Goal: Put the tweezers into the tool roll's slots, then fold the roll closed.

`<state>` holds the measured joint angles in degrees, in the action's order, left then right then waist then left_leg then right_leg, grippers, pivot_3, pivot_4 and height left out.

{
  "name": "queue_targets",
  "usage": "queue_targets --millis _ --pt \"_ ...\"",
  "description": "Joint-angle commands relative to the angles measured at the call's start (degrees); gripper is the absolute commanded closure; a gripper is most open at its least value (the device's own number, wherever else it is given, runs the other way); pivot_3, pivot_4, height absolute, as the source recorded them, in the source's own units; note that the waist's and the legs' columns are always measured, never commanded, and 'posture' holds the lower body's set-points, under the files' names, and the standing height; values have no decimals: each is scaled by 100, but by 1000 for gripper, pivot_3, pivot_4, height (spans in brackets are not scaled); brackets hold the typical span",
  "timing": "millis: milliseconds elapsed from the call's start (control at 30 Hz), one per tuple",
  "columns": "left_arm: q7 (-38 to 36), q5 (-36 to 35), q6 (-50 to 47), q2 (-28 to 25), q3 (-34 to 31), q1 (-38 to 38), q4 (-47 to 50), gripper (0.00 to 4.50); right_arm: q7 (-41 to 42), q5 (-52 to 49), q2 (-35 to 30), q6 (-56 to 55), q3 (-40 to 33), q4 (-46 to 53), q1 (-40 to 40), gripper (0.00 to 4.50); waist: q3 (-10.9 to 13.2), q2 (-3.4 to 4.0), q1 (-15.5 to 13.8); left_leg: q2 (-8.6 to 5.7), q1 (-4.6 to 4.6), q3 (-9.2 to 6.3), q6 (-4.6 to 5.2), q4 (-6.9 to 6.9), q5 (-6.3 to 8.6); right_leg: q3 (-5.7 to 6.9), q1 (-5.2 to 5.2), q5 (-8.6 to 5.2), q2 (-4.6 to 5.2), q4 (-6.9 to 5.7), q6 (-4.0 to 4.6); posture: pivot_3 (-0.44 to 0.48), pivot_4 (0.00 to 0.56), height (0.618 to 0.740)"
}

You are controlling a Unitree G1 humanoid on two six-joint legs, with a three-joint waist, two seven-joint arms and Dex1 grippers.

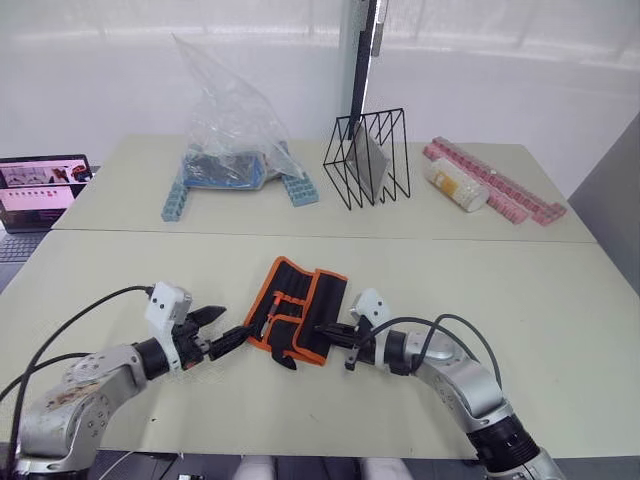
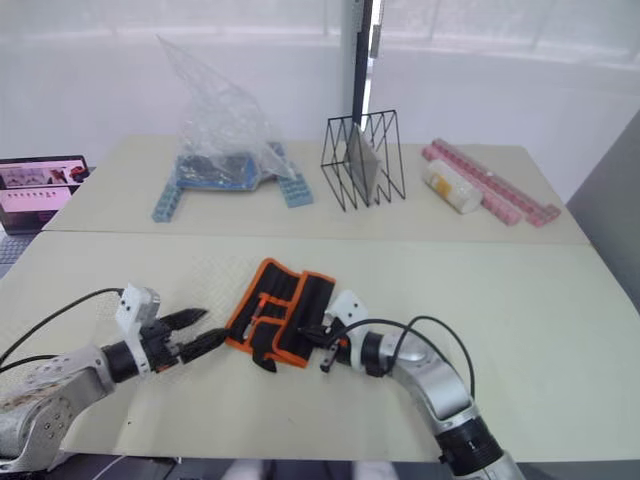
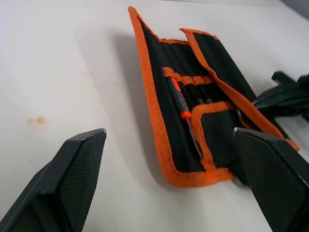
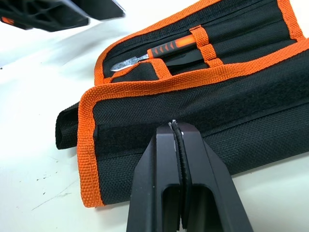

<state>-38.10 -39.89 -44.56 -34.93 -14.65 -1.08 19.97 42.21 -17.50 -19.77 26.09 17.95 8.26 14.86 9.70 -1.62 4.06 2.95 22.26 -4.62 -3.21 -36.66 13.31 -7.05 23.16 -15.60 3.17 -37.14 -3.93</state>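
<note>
Right wrist view has the right gripper with its two fingers pressed flat together, tip against the outer cloth of the roll's folded-over flap. They pinch nothing that I can see; closed like that they look meant to push or tuck the flap, not to lift it. One flap is already turned over, Velcro strip outward, while the panel beyond lies open, so the fold looks about half made.

In that open panel the slots hold dark slim tools, surely the tweezers, along with an orange-handled tool whose metal tip sticks out. No tweezers lie loose on the table, so loading appears finished and closing is what remains.

On the roll's other side, the left gripper hovers just beside the orange edge, fingers spread wide and empty. I'd guess it waits there to steady or turn over the open panel.

Farther back, well apart, are a plastic bag, a wire rack and pink trays.
</note>
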Motion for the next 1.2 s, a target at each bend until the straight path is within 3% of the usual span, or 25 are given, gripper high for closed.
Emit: queue_targets --millis 33,133,167,567,833,1200 --pt "12 6 -102 -57 88 24 -24 0 -33 116 -18 60 -17 -100 0 4465 0 0 4 0 -1 0 0 0 0 -1 0 1 0 0 2 0 150 718" --pt "39 39 -136 34 188 90 -256 0 -15 142 -40 66 -24 -60 -31 4465 0 0 -9 0 -2 0 0 0 0 0 -1 6 0 0 11 0 150 718" --pt "30 51 -76 91 196 117 -326 544 -12 162 -48 64 -14 -45 -42 4500 0 0 -10 0 -2 0 -1 0 0 0 -2 6 0 0 11 0 150 718" --pt "-44 280 157 211 482 264 -605 4449 -12 195 -25 111 -27 30 -19 4500 0 0 -16 -2 -7 0 -2 0 -1 -1 -8 5 1 1 5 0 150 718" --pt "-98 175 226 318 363 364 -566 4479 -26 231 -14 106 -45 33 -5 4500 0 0 -26 -2 -7 0 -2 -2 -1 -1 -9 5 1 1 3 0 150 718" --pt "-433 -226 46 -48 77 731 -371 4479 -239 365 154 -33 -158 -232 236 4500 0 0 -20 -2 -4 0 -3 -2 -2 -1 -6 6 1 1 1 0 150 718"
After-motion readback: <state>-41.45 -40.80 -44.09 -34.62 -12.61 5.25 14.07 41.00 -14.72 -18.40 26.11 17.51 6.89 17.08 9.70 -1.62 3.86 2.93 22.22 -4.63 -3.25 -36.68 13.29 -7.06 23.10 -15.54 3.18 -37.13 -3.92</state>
